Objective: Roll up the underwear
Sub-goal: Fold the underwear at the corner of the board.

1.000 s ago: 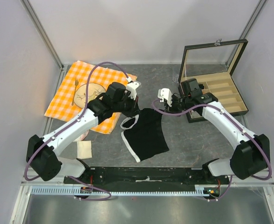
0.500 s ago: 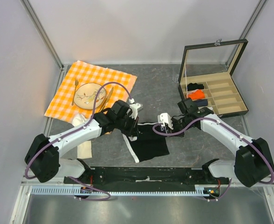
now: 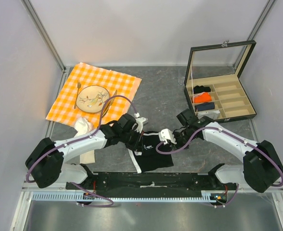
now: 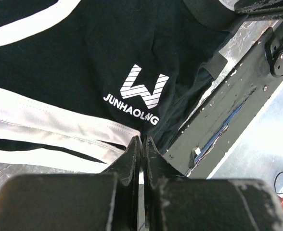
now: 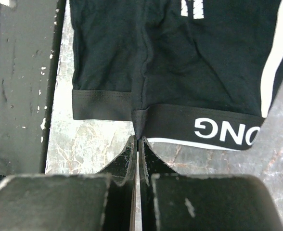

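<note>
The underwear [image 4: 108, 57]: trim pinched in left claw [image 4: 140, 144]; hem in right claw [image 5: 137, 144].

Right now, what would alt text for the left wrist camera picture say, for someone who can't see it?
The left hand pinches the white-trimmed edge of black underwear lying on a grey table. A white W logo reading JUNHAOLNG faces the camera.

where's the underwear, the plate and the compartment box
underwear [image 3: 156, 156]: top external view, middle of the black fabric
plate [image 3: 91, 97]: top external view, bare centre
box [image 3: 235, 98]: top external view, empty compartment
</note>
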You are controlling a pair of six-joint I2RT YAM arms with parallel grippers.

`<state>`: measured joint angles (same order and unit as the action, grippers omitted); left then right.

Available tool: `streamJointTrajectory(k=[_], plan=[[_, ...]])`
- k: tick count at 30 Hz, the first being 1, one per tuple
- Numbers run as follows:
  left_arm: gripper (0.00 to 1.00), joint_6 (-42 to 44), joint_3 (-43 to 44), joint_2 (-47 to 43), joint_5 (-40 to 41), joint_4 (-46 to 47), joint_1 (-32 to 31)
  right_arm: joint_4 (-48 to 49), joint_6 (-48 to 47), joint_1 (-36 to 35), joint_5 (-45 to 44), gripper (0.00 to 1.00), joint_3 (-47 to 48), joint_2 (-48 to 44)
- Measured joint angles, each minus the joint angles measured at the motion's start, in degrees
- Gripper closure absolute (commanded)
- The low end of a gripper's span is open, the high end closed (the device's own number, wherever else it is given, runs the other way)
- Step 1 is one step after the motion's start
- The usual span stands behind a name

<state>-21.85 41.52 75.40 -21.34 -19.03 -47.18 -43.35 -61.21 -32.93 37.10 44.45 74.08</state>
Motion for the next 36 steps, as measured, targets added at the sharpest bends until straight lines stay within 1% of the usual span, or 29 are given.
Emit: streamJointTrajectory(k=[12,16,25,29,36], plan=[[0.98,-2.36,-1.66,2.25,-0.26,1.97,-2.03,0.28,-1.2,-7.96,-4.04,0.93,-2.1,0.79],[0.98,-2.69,-2.38,2.4,-0.24,2.01,-2.21,0.61,-1.18,-9.31,-5.01,0.93,-2.4,1.79],[0.98,-2.82,-2.62,2.01,0.11,1.57,-2.58,0.68,-0.2,-10.47,-6.67,0.95,-2.25,2.6],[0.98,-2.82,-2.62,-0.76,0.48,0.72,-2.58,0.11,1.22,-10.38,-6.93,0.95,-0.22,1.92],[0.98,-3.04,-2.89,-5.31,1.36,-1.64,-2.58,-1.64,1.53,-10.36,-5.46,0.94,2.78,-1.86]])
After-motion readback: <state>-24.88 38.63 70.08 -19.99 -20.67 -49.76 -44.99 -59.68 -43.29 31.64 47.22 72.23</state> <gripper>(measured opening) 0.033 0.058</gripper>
